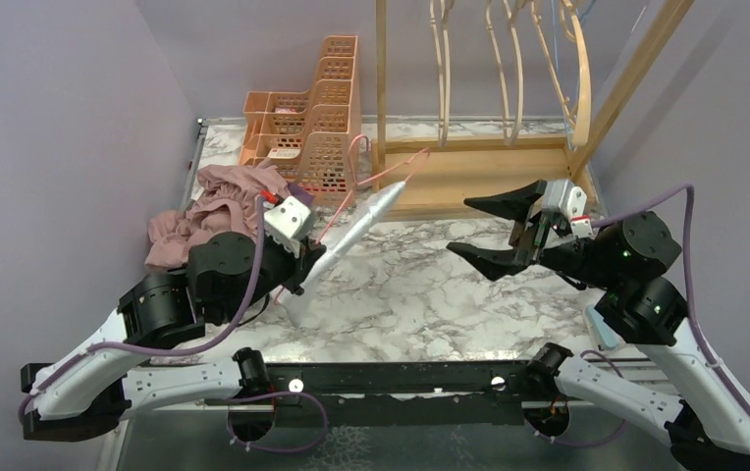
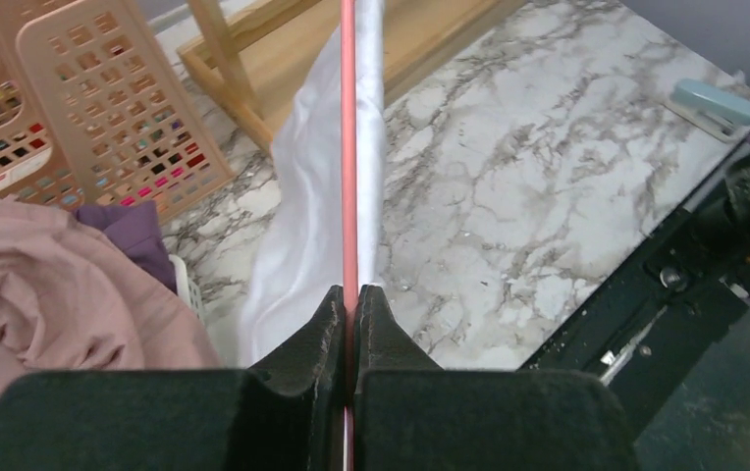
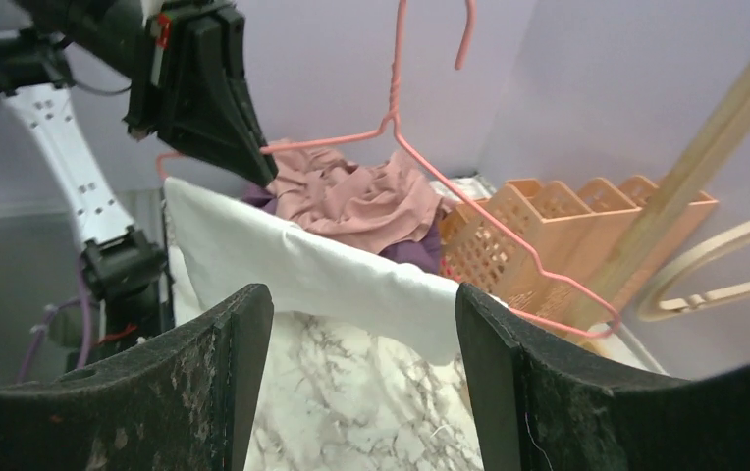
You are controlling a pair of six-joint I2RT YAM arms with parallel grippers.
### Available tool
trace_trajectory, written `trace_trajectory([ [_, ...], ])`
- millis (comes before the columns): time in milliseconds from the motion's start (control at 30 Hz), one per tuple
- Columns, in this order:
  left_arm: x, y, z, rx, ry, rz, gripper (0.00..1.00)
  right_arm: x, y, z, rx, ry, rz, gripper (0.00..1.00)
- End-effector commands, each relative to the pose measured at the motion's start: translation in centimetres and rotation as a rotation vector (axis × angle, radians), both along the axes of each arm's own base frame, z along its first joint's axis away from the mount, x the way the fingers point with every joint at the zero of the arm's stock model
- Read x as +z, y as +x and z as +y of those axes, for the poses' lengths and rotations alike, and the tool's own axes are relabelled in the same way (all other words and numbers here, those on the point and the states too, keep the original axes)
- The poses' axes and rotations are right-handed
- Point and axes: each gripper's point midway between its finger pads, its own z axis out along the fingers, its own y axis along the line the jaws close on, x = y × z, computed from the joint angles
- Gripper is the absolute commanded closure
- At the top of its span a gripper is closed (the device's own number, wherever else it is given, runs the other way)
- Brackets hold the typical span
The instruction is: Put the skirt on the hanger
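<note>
Marble table (image 1: 430, 285), draping step underway
Left gripper (image 2: 351, 294) pinches pink wire hanger (image 2: 348, 147), white skirt (image 3: 302, 270) draped over; right gripper (image 1: 494, 231) spread wide, probably should straighten fabric next.

1. hanger (image 2: 349, 147): thin pink wire, hook curled at the top; held off the table at centre left of the top view, slanted toward upper right.
2. skirt (image 1: 356, 228): white, plain; draped over the hanger's lower bar and bunched along it.

Lower bar of the hanger (image 3: 391, 120) beneath the skirt (image 3: 302, 270); rack (image 1: 382, 78) top beyond the edge.
</note>
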Motion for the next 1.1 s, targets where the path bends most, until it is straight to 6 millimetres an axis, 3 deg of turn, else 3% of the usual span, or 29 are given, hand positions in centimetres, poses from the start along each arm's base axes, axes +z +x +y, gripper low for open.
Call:
trace_trajectory([
  [0,2.0,3.0,0.0,0.205,-0.08,-0.012,1.0,2.2,2.3,-1.0,-0.143,0.103,-0.024,0.28],
  [67,1.9,3.5,-0.9,0.218,-0.056,-0.005,1.0,1.9,2.9,-1.2,-0.174,0.111,-0.002,0.28],
  [233,3.8,6.0,-1.3,0.366,-0.055,-0.025,1.0,0.5,3.7,-1.3,-0.217,0.102,0.07,0.28],
  [433,6.2,9.0,-3.9,0.483,-0.038,-0.075,1.0,-2.0,4.3,-1.2,-0.251,0.084,0.218,0.29],
  [600,7.4,12.5,-7.2,0.562,-0.024,-0.091,1.0,-3.2,3.8,-0.9,-0.228,0.082,0.294,0.3],
  [767,9.2,17.8,-8.8,0.579,-0.121,-0.062,1.0,-4.1,2.7,-0.3,-0.172,0.12,0.384,0.31],
  [1000,14.0,21.4,-11.0,0.523,-0.207,-0.151,1.0,-6.6,1.9,0.2,-0.138,0.144,0.512,0.33],
  [1067,14.0,22.8,-12.0,0.519,-0.205,-0.16,1.0,-7.1,1.8,0.2,-0.135,0.144,0.527,0.35],
])
